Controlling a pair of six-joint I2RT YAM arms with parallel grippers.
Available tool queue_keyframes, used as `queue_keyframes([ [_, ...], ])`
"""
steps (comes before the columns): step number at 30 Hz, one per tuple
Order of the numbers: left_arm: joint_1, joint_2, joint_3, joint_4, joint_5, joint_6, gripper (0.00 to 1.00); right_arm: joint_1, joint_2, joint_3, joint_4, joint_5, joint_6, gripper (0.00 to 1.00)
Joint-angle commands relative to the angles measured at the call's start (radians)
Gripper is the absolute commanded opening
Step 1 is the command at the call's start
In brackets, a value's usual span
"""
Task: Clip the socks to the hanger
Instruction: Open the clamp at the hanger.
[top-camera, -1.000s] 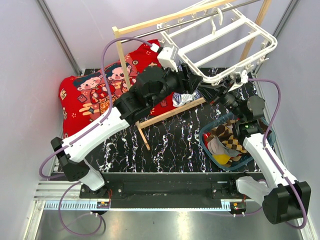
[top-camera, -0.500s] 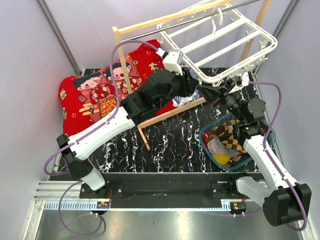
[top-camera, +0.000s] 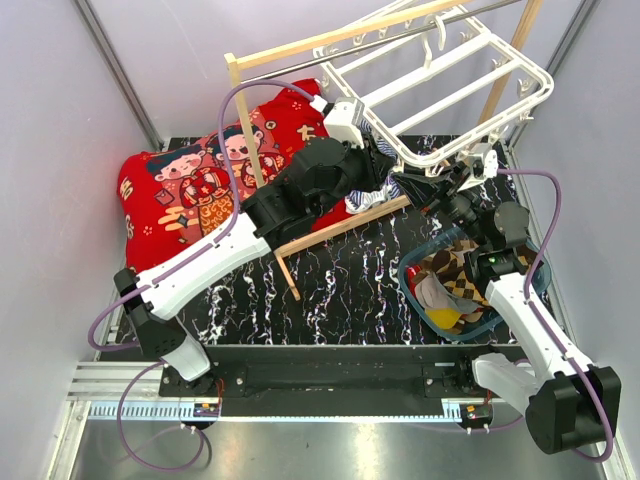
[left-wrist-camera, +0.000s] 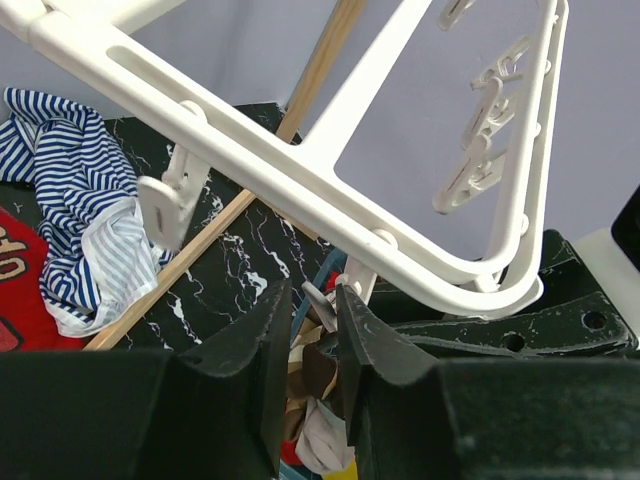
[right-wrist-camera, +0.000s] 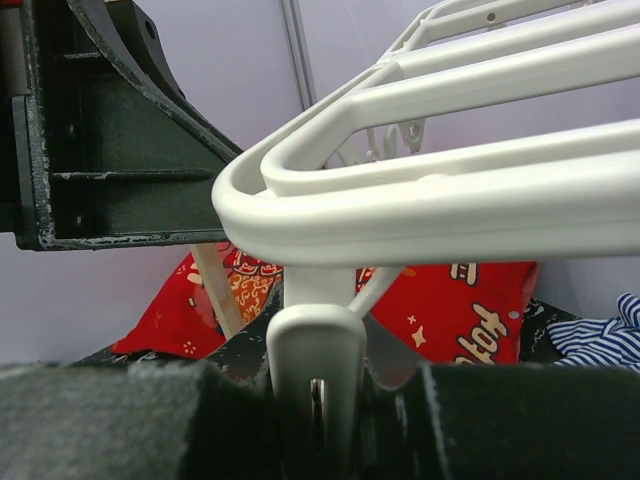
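Observation:
The white grid hanger (top-camera: 543, 86) hangs tilted over the back of the table. My left gripper (top-camera: 390, 165) is under its near corner. In the left wrist view the jaws (left-wrist-camera: 315, 297) are nearly together around a small dangling clip peg (left-wrist-camera: 350, 276) below the hanger bar (left-wrist-camera: 300, 170). My right gripper (top-camera: 448, 185) is shut on another white peg (right-wrist-camera: 315, 380) under the hanger rim (right-wrist-camera: 450, 200). Checkered and grey socks (top-camera: 460, 287) lie in the basket, also visible between the left fingers as socks (left-wrist-camera: 312, 372). Neither gripper holds a sock.
The blue-rimmed basket (top-camera: 405, 281) sits at the right front. A wooden pole rack (top-camera: 340, 228) crosses the middle, with an upright (top-camera: 245, 115). A blue-and-white striped cloth (top-camera: 366, 196) lies beside a red printed cushion (top-camera: 190, 185) at back left.
My left arm stayed at the hanger's near corner, and its jaws narrowed around a peg. The right gripper stayed on its peg.

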Motion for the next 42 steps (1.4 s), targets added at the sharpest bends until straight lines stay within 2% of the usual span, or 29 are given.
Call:
queue_keyframes([
  [1,-0.001,0.009,0.056,0.068,-0.04,-0.012,0.23,-0.001,-0.01,-0.005,0.053,0.018,-0.003,0.05],
  [9,-0.001,0.026,0.066,0.07,-0.022,-0.023,0.0,-0.001,-0.016,-0.023,0.072,0.029,0.004,0.06],
  [13,-0.001,0.021,0.058,0.082,-0.01,-0.017,0.0,-0.001,-0.014,-0.068,0.157,0.07,0.084,0.25],
  [14,-0.001,0.018,0.052,0.083,-0.008,-0.016,0.0,0.001,-0.017,-0.082,0.177,0.081,0.101,0.35],
  [20,0.001,0.004,0.023,0.12,0.015,-0.017,0.0,-0.001,-0.048,-0.192,0.303,0.162,0.226,0.69],
  [21,0.001,0.003,0.021,0.123,0.025,-0.014,0.0,-0.001,-0.056,-0.2,0.303,0.165,0.237,0.71],
  [24,0.001,-0.002,0.009,0.143,0.048,-0.009,0.0,-0.001,-0.08,-0.212,0.303,0.167,0.239,0.71],
  [31,0.001,-0.023,-0.016,0.183,0.096,0.0,0.0,-0.001,-0.116,-0.162,0.285,0.135,0.214,0.66],
  [38,0.001,-0.035,-0.019,0.195,0.119,-0.005,0.0,0.001,-0.085,-0.117,0.264,0.119,0.159,0.65],
  [42,0.001,-0.038,-0.019,0.195,0.124,-0.012,0.0,-0.001,-0.074,-0.086,0.239,0.113,0.116,0.61],
])
